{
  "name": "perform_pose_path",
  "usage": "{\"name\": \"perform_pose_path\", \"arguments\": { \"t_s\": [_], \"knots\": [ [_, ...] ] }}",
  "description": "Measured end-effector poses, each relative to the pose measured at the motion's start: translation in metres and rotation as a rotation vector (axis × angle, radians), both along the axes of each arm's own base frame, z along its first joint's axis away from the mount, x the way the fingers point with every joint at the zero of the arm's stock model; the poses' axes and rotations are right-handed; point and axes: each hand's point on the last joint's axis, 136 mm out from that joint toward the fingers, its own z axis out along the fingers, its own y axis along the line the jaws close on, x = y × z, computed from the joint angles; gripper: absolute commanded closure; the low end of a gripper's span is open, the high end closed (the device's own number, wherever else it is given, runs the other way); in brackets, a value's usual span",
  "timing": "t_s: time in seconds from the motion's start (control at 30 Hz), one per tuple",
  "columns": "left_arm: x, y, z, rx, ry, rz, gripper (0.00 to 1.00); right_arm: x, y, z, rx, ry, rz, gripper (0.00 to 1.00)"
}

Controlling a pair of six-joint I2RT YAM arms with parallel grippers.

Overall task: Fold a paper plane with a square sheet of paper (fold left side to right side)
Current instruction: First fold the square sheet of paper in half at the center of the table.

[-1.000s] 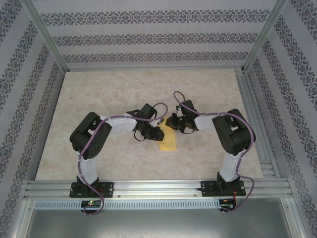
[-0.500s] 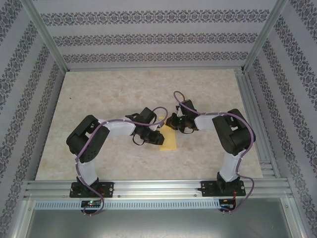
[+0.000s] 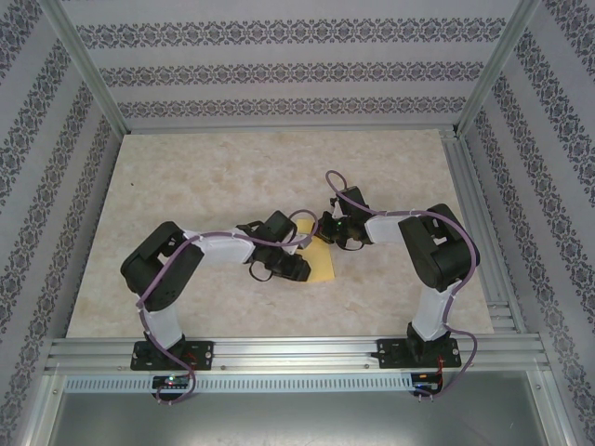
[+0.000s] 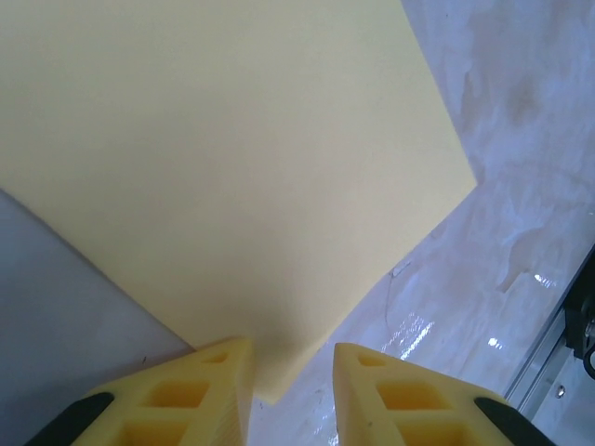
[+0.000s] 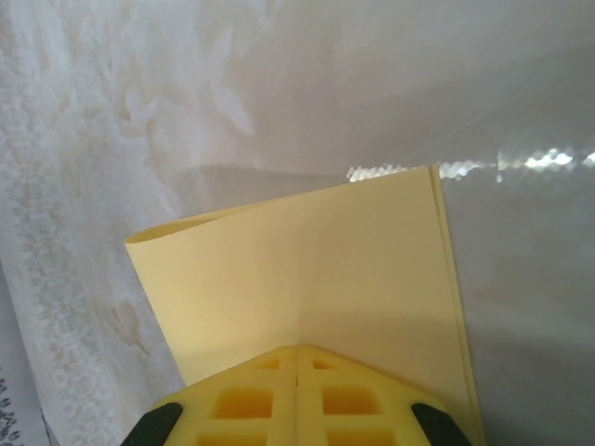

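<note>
Square sheet of paper (image 3: 320, 266): thin, matte, yellow-orange; it lies on the tabletop between the two grippers, folded double so its outline is a narrow rectangle.
Sheet in the right wrist view (image 5: 307, 269): two layers show as a fine double line along the right edge; the left side curves softly over in a loose, rounded fold.
Sheet in the left wrist view (image 4: 232, 167): a smooth, flat plane with crisp straight edges that meet in a sharp corner.
Left gripper (image 4: 291, 358): its ribbed yellow fingers (image 4: 218, 372) stand apart, one on each side of a corner of the sheet, with a clear gap between them.
Right gripper (image 5: 297, 358): its fingers (image 5: 251, 400) are pressed together tip to tip, pressing on top of the sheet.
Tabletop (image 3: 232, 167): pale, marbled beige, glossy enough to carry bright reflections.
Walls (image 3: 279, 70): striped paper with bands of dark floral pattern.
Frame (image 3: 297, 351): ribbed aluminium rails.
</note>
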Motion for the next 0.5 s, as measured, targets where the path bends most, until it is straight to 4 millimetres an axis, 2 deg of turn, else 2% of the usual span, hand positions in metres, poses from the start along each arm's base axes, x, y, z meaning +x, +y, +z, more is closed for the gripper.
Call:
{"name": "perform_pose_path", "arguments": {
  "t_s": [0.5],
  "knots": [
    [-0.017,0.004,0.002,0.0,0.025,0.007,0.69,0.0,0.0,0.0,0.0,0.001,0.0,0.95]
  ]
}}
